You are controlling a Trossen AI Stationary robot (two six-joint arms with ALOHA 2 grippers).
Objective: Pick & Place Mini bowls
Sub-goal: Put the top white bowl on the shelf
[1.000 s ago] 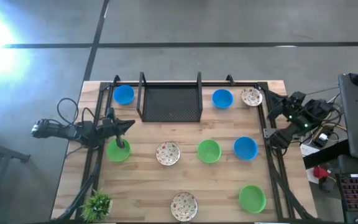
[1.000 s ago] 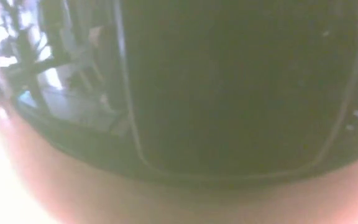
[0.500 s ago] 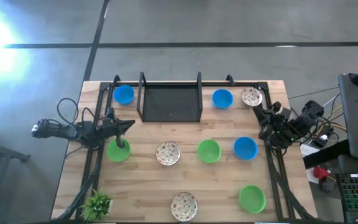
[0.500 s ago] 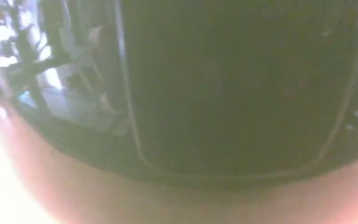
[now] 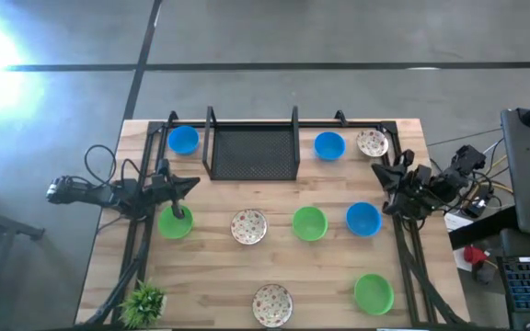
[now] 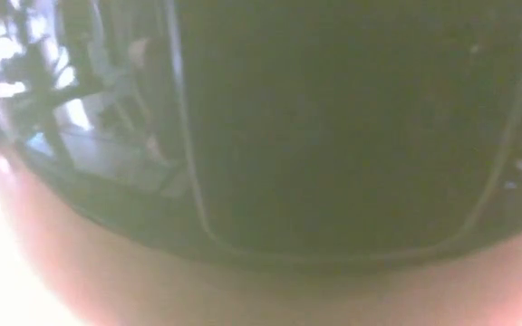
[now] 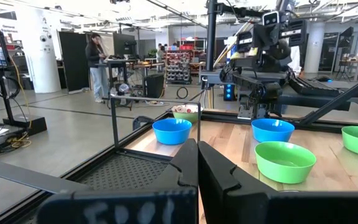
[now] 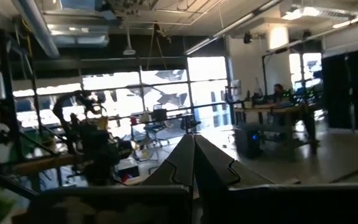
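Note:
Several mini bowls rest upright on the wooden table. Blue ones: [image 5: 183,139], [image 5: 329,144], [image 5: 363,219]. Green ones: [image 5: 175,223], [image 5: 309,222], [image 5: 374,292]. Speckled white ones: [image 5: 372,142], [image 5: 248,226], [image 5: 272,303]. My left gripper [image 5: 194,183] [image 7: 197,163] is shut and level at the table's left side, above the table and touching nothing. My right gripper [image 5: 382,168] [image 8: 193,155] is shut at the right edge, near the far speckled bowl and above it, tilted upward. The low view is blocked by something dark.
A black wire-mesh tray [image 5: 253,149] stands at the far middle. A small spiky plant [image 5: 144,301] sits at the near left corner. Black frame rails run along the left [image 5: 134,248] and right [image 5: 410,267] sides. Bare wood lies between the bowls.
My right arm has swung at the table's right edge: its hand has come a little toward the table's middle. Its wrist has turned, so the shut fingers now point toward the far left. The bowls and my left arm have kept still.

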